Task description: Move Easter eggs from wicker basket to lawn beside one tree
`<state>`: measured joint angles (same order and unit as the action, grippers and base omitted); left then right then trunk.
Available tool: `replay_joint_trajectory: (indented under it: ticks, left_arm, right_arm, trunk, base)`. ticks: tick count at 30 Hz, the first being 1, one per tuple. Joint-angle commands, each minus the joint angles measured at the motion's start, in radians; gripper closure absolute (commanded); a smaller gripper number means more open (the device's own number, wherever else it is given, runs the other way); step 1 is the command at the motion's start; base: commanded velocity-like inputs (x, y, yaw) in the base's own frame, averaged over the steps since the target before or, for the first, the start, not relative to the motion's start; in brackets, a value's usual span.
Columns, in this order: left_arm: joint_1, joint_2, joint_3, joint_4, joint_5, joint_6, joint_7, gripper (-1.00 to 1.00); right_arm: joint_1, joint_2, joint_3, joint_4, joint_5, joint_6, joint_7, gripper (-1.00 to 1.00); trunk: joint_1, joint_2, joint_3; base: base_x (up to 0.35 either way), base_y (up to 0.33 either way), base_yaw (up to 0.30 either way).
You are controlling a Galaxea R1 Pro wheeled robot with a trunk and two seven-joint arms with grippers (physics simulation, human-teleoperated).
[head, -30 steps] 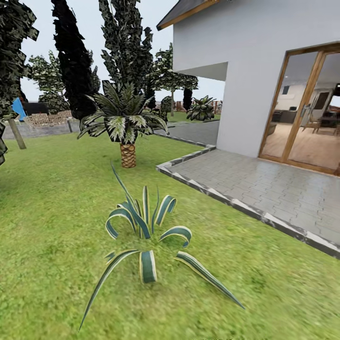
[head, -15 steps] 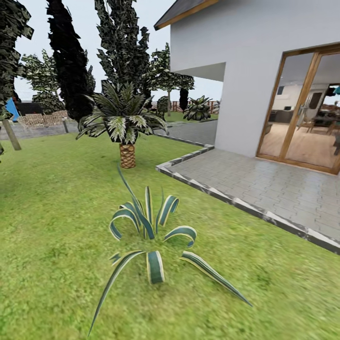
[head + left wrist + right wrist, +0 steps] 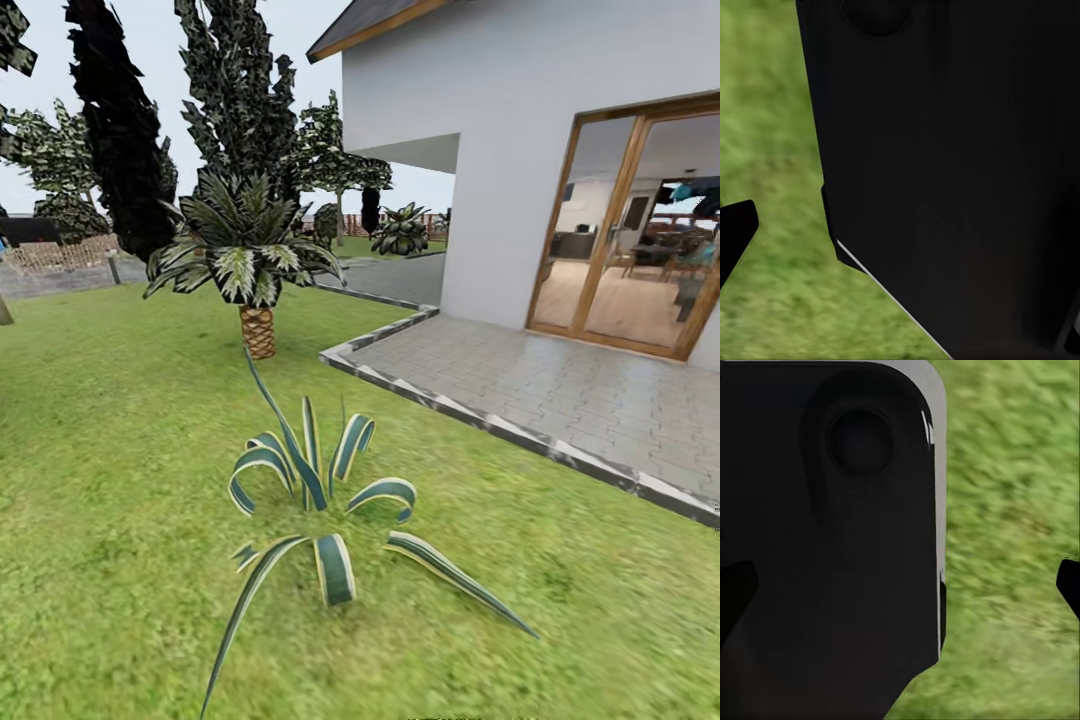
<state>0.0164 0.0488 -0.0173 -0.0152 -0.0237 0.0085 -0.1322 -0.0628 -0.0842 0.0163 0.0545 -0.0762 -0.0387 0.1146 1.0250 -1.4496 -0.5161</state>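
Observation:
The Easter eggs and the wicker basket are out of view. The lawn (image 3: 110, 480) spreads across the near ground of the garden in the head view. Dark trees (image 3: 235, 90) stand at the back left, among them a near-black conifer (image 3: 120, 130). In the left wrist view my left gripper (image 3: 900, 232) hangs over grass beside a black part of my own body, with one dark fingertip (image 3: 733, 229) at the picture's edge. My right gripper (image 3: 904, 585) has its fingertips (image 3: 1069, 585) far apart, and nothing is held between them.
A striped agave plant (image 3: 315, 490) grows straight ahead on the grass. A short palm (image 3: 250, 265) stands behind it. A grey paved patio (image 3: 560, 390) with a raised stone kerb lies to the right, before a white house with glass doors (image 3: 625, 230). A fence (image 3: 60, 255) runs at the back left.
The whole head view has slid to the left, so the camera has turned right. The blue slide and leaning trunk at the left edge have almost left the picture.

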Motion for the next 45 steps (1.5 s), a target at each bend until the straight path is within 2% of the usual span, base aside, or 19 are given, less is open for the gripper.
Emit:
replay_joint_trajectory:
  ticks: [1, 7, 17, 26, 32, 45]
  left_arm:
    - [0.000, 0.000, -0.001, -0.002, -0.002, 0.001, -0.003, -1.00]
    - [0.000, 0.000, -0.001, -0.002, -0.002, 0.001, -0.003, -1.00]
    - [0.000, 0.000, -0.001, -0.002, -0.002, 0.001, -0.003, -1.00]
    - [0.000, 0.000, -0.001, -0.002, -0.002, 0.001, -0.003, -1.00]
    - [0.000, 0.000, -0.002, -0.001, -0.003, 0.002, -0.003, -1.00]
    - [0.000, -0.001, -0.003, 0.000, -0.004, 0.002, -0.003, -1.00]
  right_arm:
    - [-0.002, 0.000, 0.002, 0.004, -0.008, -0.004, 0.005, -1.00]
    - [-0.002, 0.000, 0.002, 0.004, -0.008, -0.003, 0.003, -1.00]
    - [-0.002, 0.000, 0.001, 0.004, -0.009, -0.001, 0.000, -1.00]
    - [-0.002, 0.004, 0.002, 0.007, -0.009, -0.003, 0.001, -1.00]
    - [-0.002, 0.003, 0.001, 0.007, -0.010, -0.002, 0.000, -1.00]
    - [-0.002, 0.004, 0.001, 0.007, -0.008, -0.002, 0.000, -1.00]
  trunk:
    - [0.000, 0.000, -0.001]
    - [0.000, 0.000, -0.001]
    - [0.000, 0.000, -0.001]
    - [0.000, 0.000, -0.007]
    - [0.000, 0.000, -0.008]
    - [0.000, 0.000, -0.008]
  base:
    - [0.007, 0.011, -0.293]
    - [0.002, 0.003, -0.250]
    - [0.000, 0.000, -0.028]
    - [0.000, 0.000, -0.208]
    - [0.018, 0.015, -0.039]
    - [0.214, 0.238, -0.001]
